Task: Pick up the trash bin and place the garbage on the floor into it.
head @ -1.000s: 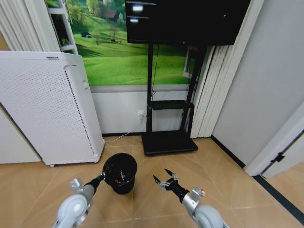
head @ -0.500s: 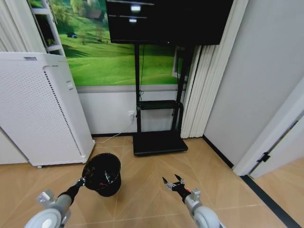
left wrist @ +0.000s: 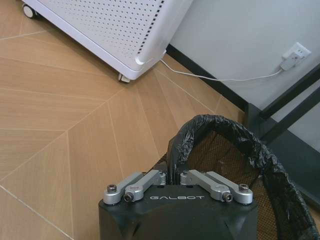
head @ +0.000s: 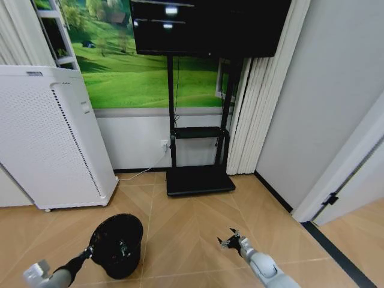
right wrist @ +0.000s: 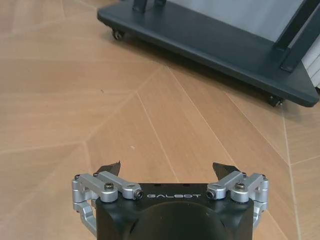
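Observation:
The trash bin [head: 117,245], small, black and lined with a black bag, hangs low at the left of the head view. My left gripper [head: 91,251] is shut on its near rim. In the left wrist view the left gripper [left wrist: 170,174] pinches the bag-covered rim of the trash bin [left wrist: 243,145], whose mesh inside shows. My right gripper [head: 231,241] hovers open over bare floor to the bin's right; in the right wrist view the right gripper [right wrist: 166,169] has nothing between its spread fingers. The garbage is out of view.
A tall white perforated appliance [head: 48,138] stands at the left against the wall. A black TV stand base [head: 198,180] sits ahead, with a white cable [left wrist: 220,77] along the skirting. A grey wall and door frame [head: 336,174] close the right side.
The whole head view has shifted, so the camera moved. Both arms sit lower in the picture; the left gripper still holds the bin, which is now lower and further left.

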Motion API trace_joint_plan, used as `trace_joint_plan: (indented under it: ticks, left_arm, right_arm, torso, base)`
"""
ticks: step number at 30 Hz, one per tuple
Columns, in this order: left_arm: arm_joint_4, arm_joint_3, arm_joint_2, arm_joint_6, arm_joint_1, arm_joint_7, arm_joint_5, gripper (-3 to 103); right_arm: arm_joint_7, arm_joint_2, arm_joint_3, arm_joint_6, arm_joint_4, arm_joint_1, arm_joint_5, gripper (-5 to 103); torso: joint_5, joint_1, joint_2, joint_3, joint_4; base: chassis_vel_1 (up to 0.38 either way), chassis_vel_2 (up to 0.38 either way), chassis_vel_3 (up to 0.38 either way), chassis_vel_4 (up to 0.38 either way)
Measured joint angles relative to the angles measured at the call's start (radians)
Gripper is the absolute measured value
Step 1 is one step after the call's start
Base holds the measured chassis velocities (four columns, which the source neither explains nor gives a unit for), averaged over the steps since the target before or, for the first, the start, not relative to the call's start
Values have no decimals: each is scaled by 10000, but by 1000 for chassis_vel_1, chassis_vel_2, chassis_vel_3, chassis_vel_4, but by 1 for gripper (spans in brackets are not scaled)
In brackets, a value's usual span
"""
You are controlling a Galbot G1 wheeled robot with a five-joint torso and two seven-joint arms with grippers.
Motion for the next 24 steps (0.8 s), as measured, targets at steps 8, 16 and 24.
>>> trace_joint_plan:
  ticks: [8, 16, 24]
  left_arm:
    - [-9, -298, -141, -22, 263, 339, 78, 7]
    - [162, -160, -172, -55, 105, 373, 134, 7]
    - [226, 23, -97, -75, -57, 268, 149, 7]
  right_arm:
    - [64, 269, -145, -51, -1471, 705, -635, 100]
    - [-93, 176, -104, -78, -2073, 819, -711, 100]
    - [-144, 626, -192, 142, -2618, 997, -695, 95]
  torso:
    - [1, 0, -2, 0, 2]
    - [0, 0, -2, 0, -3]
    - [0, 0, -2, 0, 1]
  base:
    - [0, 0, 0, 0]
    - [0, 0, 0, 0]
    - [0, 0, 0, 0]
